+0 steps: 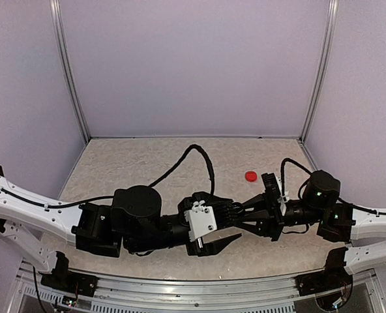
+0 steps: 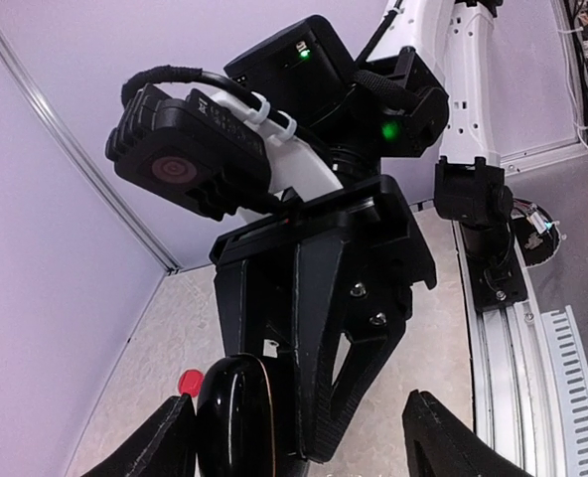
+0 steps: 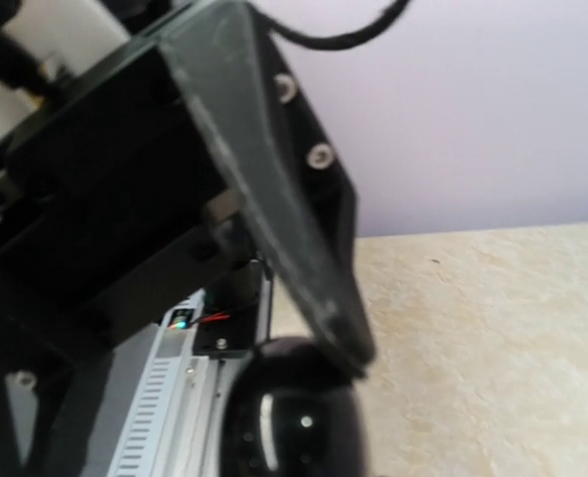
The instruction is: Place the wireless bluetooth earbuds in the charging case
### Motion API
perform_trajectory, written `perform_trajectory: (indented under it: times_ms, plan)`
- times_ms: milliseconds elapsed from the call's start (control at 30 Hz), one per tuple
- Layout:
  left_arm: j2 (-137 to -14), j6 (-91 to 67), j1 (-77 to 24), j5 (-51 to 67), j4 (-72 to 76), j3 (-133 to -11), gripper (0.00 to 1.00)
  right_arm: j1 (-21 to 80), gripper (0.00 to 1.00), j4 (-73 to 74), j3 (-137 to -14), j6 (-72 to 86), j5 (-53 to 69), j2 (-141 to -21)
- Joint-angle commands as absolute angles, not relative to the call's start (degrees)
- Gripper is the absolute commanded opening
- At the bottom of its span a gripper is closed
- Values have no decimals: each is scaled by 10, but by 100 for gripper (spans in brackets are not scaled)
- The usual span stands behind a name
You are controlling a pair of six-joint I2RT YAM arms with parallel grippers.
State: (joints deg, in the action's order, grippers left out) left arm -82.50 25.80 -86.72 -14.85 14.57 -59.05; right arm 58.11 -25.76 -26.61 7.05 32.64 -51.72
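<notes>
The table (image 1: 147, 156) is seen from above and behind; both wrist views are held close, facing each other, sharing the meeting jaws.

A beige speckled tabletop (image 1: 147, 163) is closed in by pale lavender walls (image 1: 193, 65). Metal posts (image 1: 69, 72) rise at its far corners, and a slotted aluminium rail (image 1: 199, 287) runs along its near edge.

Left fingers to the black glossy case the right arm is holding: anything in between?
Nothing visible. The black glossy case, pinched by the right gripper, sits inside the gap of the open left gripper, close to one of its fingers.
</notes>
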Motion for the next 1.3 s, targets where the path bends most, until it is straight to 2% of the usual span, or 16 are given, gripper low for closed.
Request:
perform_trajectory:
  times_ms: [0,133,167,200,533,667,767,1100,1267]
  plan:
    - [-806,230,-860,-165,202,-553,73,566,0,-251,-274,109,241,-502]
    - [-788,177,-828,-196,231,-537,85,545,0,-209,-282,138,199,-506]
    - [-785,163,-822,-213,235,-535,94,536,0,-197,-285,145,195,-508]
    - [-783,148,-815,-223,237,-534,98,529,0,-187,-288,152,192,-509]
    - [-746,54,-765,-231,286,-480,99,348,0,-159,-276,280,242,-565]
    - [-733,48,-762,-236,310,-458,99,256,0,-144,-274,310,300,-636]
    - [-733,42,-763,-240,327,-443,99,205,0,-193,-266,337,347,-702]
    - [-706,24,-762,-273,380,-382,99,151,0,-188,-348,315,349,-881]
    - [-701,35,-759,-278,397,-370,99,144,9,-194,-377,320,350,-945]
